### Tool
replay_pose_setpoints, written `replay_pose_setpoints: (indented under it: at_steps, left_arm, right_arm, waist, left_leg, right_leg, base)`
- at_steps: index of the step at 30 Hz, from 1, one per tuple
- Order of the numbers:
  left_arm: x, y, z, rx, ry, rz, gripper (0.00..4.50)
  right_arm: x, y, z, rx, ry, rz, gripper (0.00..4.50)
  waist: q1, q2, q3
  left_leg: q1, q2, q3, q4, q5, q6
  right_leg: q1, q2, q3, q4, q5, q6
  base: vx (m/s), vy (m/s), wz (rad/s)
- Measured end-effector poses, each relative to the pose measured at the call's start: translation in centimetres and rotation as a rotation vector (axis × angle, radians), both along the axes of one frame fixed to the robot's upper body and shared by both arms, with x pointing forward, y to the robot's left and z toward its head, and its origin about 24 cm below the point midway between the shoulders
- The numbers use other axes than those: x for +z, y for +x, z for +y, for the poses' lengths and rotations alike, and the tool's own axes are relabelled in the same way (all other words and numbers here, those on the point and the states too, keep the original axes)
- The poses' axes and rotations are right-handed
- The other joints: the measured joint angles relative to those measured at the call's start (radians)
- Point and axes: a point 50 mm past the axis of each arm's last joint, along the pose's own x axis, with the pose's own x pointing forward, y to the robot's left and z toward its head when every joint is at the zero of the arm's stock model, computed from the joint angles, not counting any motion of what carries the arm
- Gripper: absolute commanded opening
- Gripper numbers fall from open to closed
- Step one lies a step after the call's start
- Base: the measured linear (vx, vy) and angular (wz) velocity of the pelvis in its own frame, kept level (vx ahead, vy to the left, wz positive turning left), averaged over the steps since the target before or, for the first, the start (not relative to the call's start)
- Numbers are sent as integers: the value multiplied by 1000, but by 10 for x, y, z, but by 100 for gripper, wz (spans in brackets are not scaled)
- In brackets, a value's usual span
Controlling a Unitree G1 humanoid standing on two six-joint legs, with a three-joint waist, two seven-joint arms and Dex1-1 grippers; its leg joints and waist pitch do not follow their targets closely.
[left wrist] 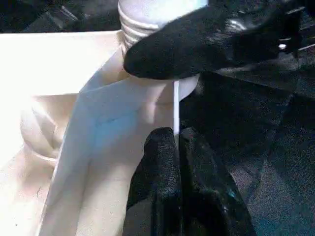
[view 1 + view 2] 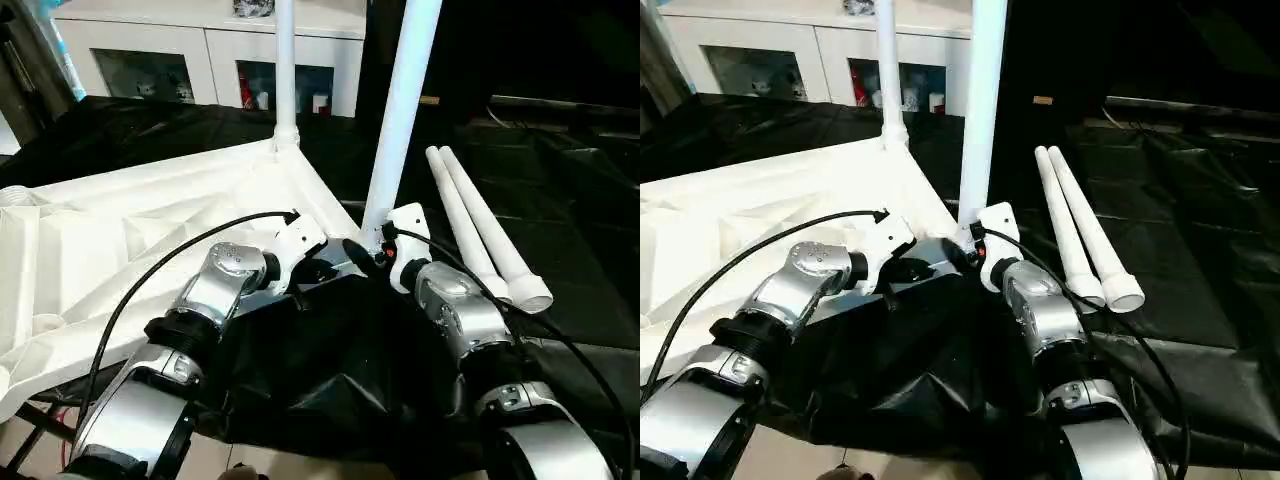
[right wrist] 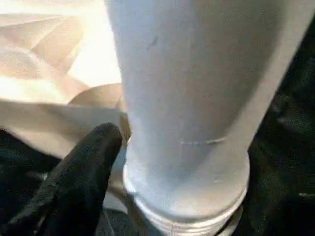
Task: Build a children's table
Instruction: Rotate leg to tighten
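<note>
Left eye view: table top [image 2: 150,230] lies underside up on black sheeting [image 2: 330,370], one leg [image 2: 285,70] upright at its far corner, a second leg [image 2: 400,110] standing at the near corner. My right gripper [image 2: 362,250] has its fingers spread about that leg's base. My left gripper [image 1: 179,147] is closed, pinching the top's thin rim. Two spare legs [image 2: 485,235] lie beside.

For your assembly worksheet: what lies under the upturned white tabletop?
Black sheeting spreads beneath the upturned tabletop and out past its edges. Two loose legs lie on it alongside. Whatever supports the sheeting is covered and cannot be seen.
</note>
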Motion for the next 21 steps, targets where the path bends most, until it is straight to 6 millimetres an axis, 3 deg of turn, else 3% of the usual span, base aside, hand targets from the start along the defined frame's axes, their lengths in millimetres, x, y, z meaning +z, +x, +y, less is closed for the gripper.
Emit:
replay_pose_setpoints:
  at_steps: [10, 17, 18, 21]
  left_arm:
    - [0, -18, 16, -195, 7, 17, 0]
    - [2, -32, 27, -317, 11, 43, 0]
    - [2, -34, 28, -328, 10, 45, 0]
    - [2, -37, 31, -350, 10, 55, 0]
  right_arm:
    - [4, -23, -22, 375, -48, 27, 377]
    - [7, -38, -25, 562, -26, 61, 377]
    - [8, -40, -26, 581, -28, 66, 355]
    - [8, -43, -25, 604, -18, 78, 347]
  waist:
    - [13, 1, -1]
    - [15, 1, -1]
    - [15, 1, -1]
    - [15, 1, 0]
  left_leg:
    - [0, 0, 0, -4, 0, 0]
    - [-1, 1, 0, -3, 0, 0]
    - [-1, 1, 0, -3, 0, 0]
    - [-1, 1, 0, -3, 0, 0]
  right_leg:
    - [-1, 0, -1, 0, -2, -1]
    - [-1, 0, -1, 0, -2, -1]
    - [-1, 0, -1, 0, -2, -1]
    - [-2, 0, -1, 0, -2, -1]
  base:
    - [0, 0, 0]
    - [0, 0, 0]
    - [0, 0, 0]
    - [0, 0, 0]
